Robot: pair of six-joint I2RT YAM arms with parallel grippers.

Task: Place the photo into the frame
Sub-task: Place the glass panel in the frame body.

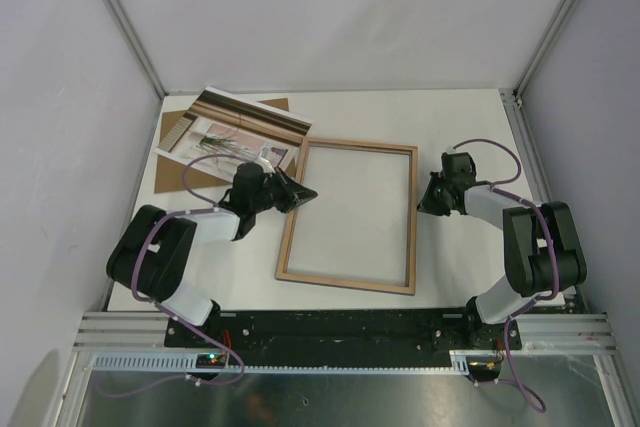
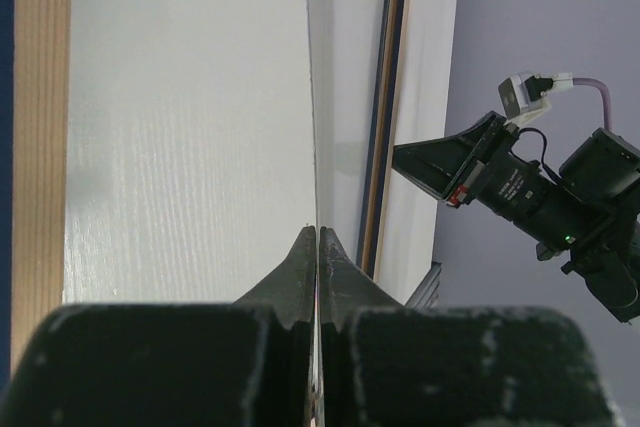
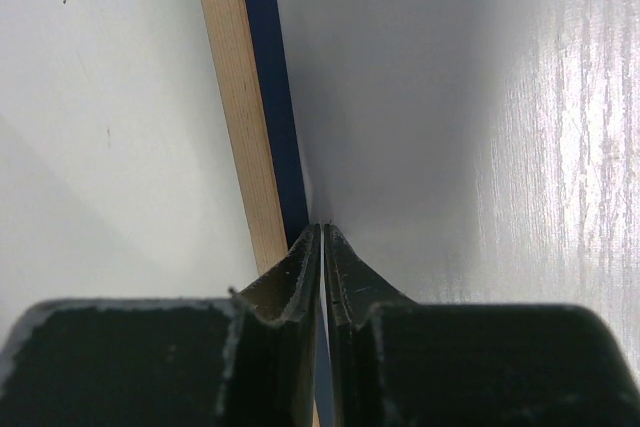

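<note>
The frame (image 1: 345, 283) lies flat at mid-table with its light wood back up. The photo (image 1: 240, 132) rests at the back left, apart from both grippers. My left gripper (image 1: 303, 192) reaches over the frame's left rail. In the left wrist view the left gripper (image 2: 318, 230) is shut on a thin clear sheet (image 2: 312, 97) seen edge-on, above the wood rail of the frame (image 2: 40, 147). My right gripper (image 1: 428, 197) sits at the frame's right rail. The right gripper (image 3: 322, 227) is shut with nothing between its jaws, beside the wood and navy rail of the frame (image 3: 235, 97).
A brown backing board (image 1: 172, 162) lies under the photo at the back left. White walls and metal posts enclose the table on three sides. The right arm (image 2: 520, 187) shows across the frame in the left wrist view.
</note>
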